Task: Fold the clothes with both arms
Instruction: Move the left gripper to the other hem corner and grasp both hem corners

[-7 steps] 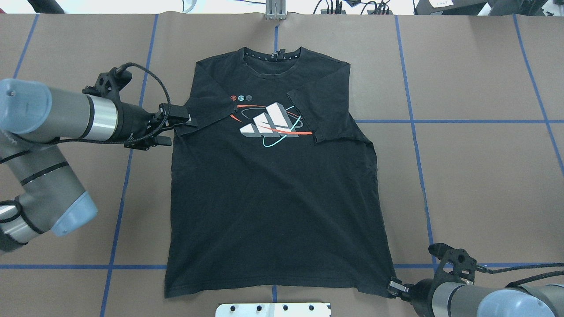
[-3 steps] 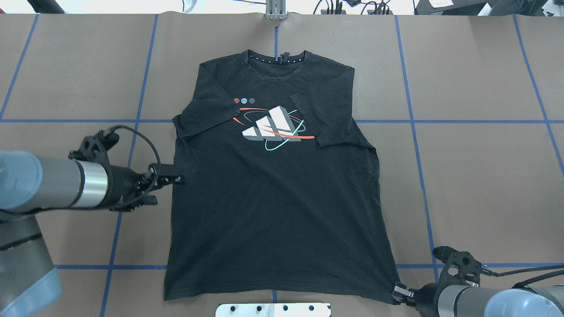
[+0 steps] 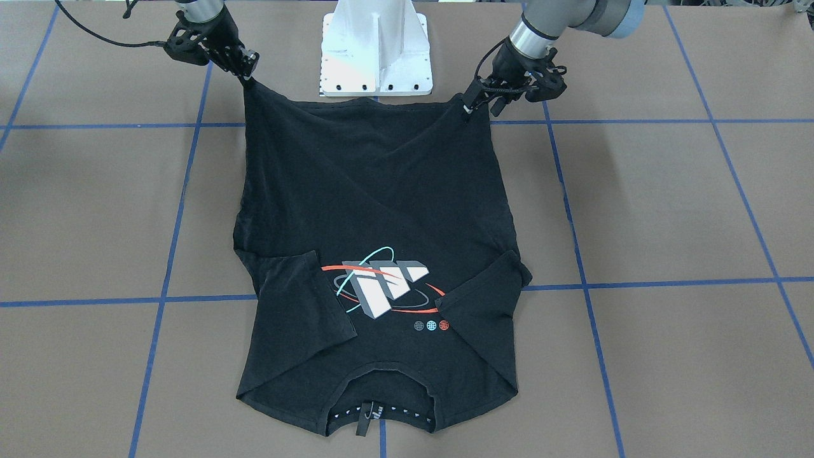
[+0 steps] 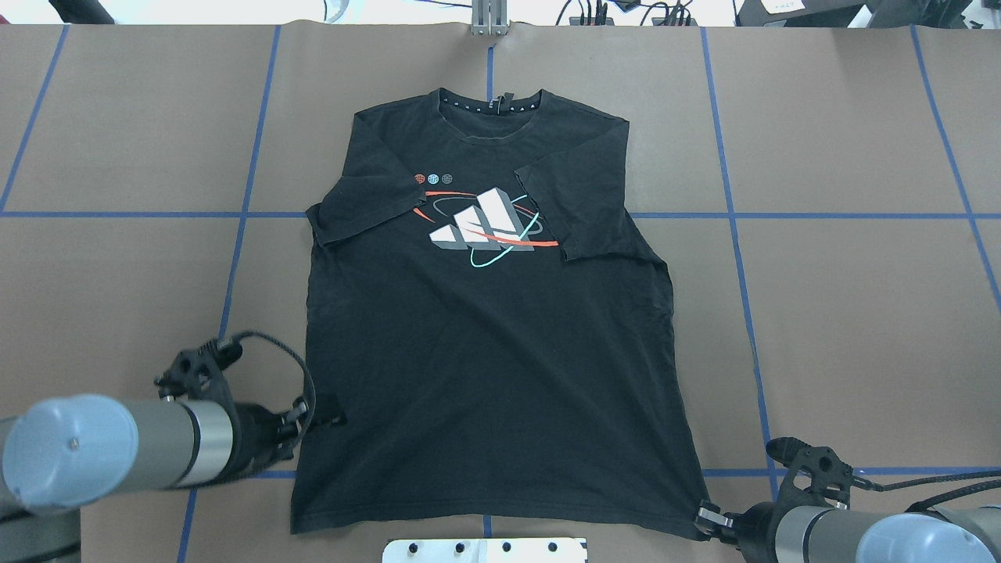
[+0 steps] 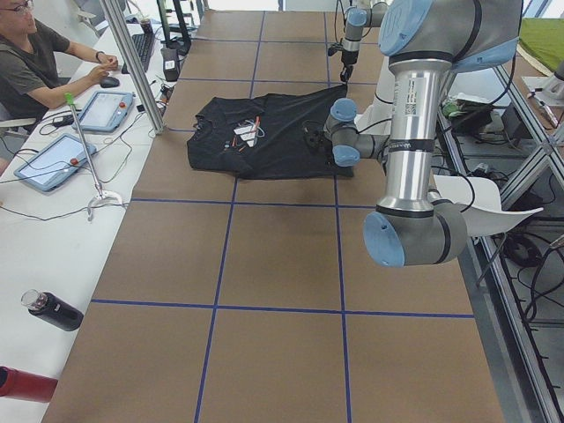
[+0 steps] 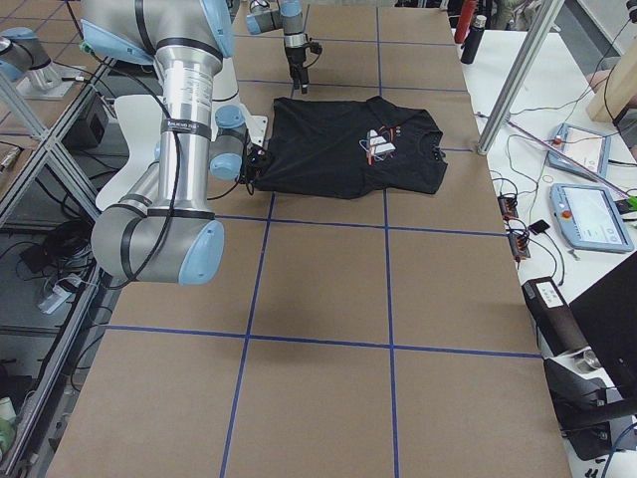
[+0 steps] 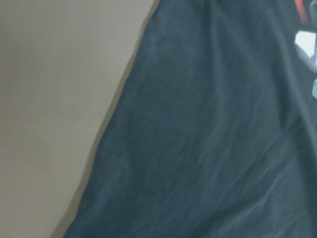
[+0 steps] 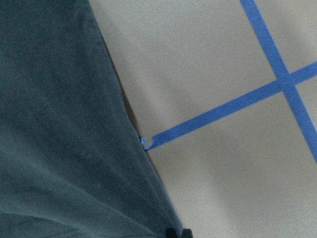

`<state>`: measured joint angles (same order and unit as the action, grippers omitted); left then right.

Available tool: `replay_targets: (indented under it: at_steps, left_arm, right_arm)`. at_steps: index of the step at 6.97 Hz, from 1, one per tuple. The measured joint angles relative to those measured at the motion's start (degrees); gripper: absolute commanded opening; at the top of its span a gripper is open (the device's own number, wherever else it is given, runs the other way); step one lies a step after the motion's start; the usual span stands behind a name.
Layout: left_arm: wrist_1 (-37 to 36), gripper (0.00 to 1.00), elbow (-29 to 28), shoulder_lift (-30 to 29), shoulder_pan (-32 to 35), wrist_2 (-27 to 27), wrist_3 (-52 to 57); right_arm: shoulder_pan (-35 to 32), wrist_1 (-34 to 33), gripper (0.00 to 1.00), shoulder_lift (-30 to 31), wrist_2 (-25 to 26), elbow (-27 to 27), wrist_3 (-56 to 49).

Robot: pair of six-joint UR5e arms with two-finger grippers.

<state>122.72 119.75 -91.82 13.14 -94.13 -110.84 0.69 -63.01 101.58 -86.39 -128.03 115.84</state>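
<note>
step: hem grab | T-shirt (image 4: 485,352) flat on counter (image 4: 860,313), sleeves in | right end effector (image 4: 704,518) clamped on hem corner | left end effector (image 4: 328,418) near left edge, wide open | next: likely grab other corner

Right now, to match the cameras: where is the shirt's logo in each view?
Front-facing: logo lower centre, inverted.
Overhead: logo upper centre.
Exterior left: logo upper, left of centre.
Exterior right: logo upper, right of centre.
Left wrist: logo cropped at right edge.
Right wrist: not in it.
Shared landmark, exterior views: T-shirt collar.
</note>
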Motion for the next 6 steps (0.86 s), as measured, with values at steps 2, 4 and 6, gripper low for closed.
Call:
replay_targets:
  at_steps: [2,4,6]
  left_arm:
    - [-0.3,0.79,0.4,2.5,-5.2,3.6,-2.7]
    - [-0.2,0.79,0.5,4.4,-8.0,4.8,-5.5]
    - [-0.2,0.75,0.3,5.1,-10.6,5.4,-8.1]
  right_arm:
    - [0.0,0.0,0.0,-0.1,0.0,-0.1,0.0]
    - [0.1,0.0,0.0,-0.1,0.1,-0.1,0.0]
    - [0.1,0.0,0.0,-0.2,0.2,0.0,0.1]
